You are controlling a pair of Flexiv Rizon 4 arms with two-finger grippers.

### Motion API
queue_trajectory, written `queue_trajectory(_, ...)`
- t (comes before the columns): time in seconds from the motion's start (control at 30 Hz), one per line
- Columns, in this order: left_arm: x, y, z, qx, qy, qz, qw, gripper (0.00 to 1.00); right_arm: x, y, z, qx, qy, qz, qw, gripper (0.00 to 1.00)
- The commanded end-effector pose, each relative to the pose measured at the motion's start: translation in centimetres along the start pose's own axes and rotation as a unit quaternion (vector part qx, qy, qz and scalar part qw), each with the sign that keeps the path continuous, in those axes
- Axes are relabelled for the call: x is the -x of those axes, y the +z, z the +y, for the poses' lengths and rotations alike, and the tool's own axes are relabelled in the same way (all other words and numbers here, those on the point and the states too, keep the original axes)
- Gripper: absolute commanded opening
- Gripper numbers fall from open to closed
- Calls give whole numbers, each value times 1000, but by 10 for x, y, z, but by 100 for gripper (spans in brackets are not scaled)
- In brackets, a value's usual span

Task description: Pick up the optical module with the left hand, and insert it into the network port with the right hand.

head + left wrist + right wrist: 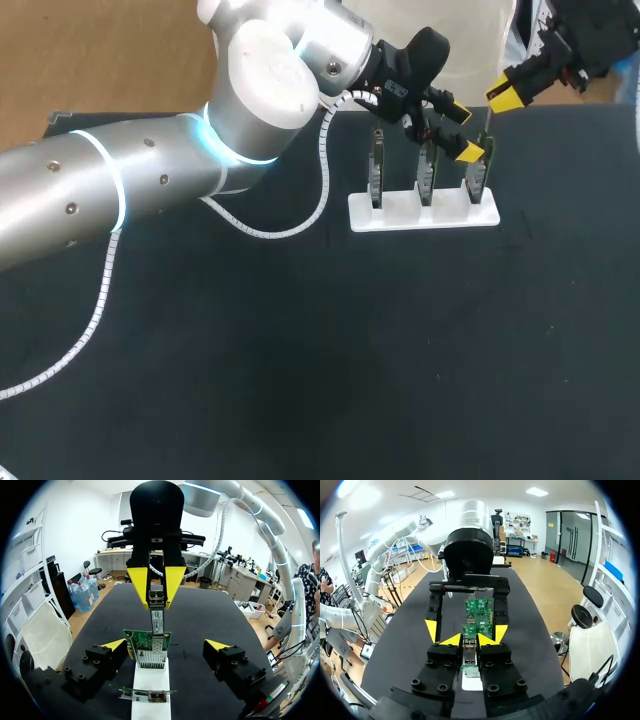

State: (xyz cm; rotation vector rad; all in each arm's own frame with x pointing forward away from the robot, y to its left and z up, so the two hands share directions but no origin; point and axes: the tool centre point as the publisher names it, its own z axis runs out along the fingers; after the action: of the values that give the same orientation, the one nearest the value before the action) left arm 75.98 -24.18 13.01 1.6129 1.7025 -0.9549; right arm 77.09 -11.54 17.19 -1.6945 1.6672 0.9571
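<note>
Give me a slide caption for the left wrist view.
Right gripper holds the optical module over a network card on the rack, flanked by the open left gripper.

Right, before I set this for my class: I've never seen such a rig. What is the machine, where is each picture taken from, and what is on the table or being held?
The machine is two robot arms working at a black table. The head view looks down from above and behind, with the left arm coming in from the left and the right arm from the far right corner. The other two pictures come from a camera on each wrist, looking out along the fingers. On the table is a white rack with three cards standing upright in it. The right claw is shut on a small module, held at the top edge of one card. The left claw is open, with one finger on either side of that card, and it holds nothing.
</note>
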Motion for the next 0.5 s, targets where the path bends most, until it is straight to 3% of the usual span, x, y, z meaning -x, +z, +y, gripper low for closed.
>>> queue_trajectory(0.03, 2, 0, 2, -1, -2, 4, 1000, 100, 1, -1, 1, -3, -3, -2, 1000, 0)
queue_trajectory(0.5, 2, 0, 2, -1, -2, 4, 1000, 100, -1, 1, 0, -6, 5, -1, 1000, 0)
